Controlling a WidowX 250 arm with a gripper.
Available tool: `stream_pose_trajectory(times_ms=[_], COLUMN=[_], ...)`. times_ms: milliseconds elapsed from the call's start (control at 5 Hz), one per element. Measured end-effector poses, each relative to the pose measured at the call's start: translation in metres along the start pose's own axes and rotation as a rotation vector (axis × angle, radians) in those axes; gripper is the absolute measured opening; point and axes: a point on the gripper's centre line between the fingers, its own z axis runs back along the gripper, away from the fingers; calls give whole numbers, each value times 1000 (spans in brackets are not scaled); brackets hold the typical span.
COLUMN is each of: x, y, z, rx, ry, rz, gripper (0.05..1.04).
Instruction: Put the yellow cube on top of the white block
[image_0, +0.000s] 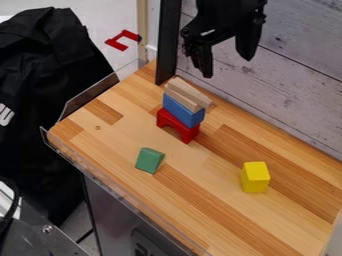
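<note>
Camera view: jaws apart, empty; best centred above yellow cube, squared to sides, then lowered straight down.

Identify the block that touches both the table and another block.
The red arch: it stands on the table under the blue block, while the green block and yellow cube stand alone.

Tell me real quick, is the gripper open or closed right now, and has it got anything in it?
Gripper: open, fingers spread apart, nothing between them.
</note>
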Motion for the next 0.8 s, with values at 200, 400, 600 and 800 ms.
stream_pose_trajectory(times_ms=[200, 400, 600, 800], x=[-2, -16, -42, -57], y=[4, -2, -9, -11], z=[-8, -13, -16, -17], rx=[26, -1, -13, -28], ry=[13, 41, 62, 135], rz=[2, -47, -140, -277], gripper=[997, 997, 997, 997])
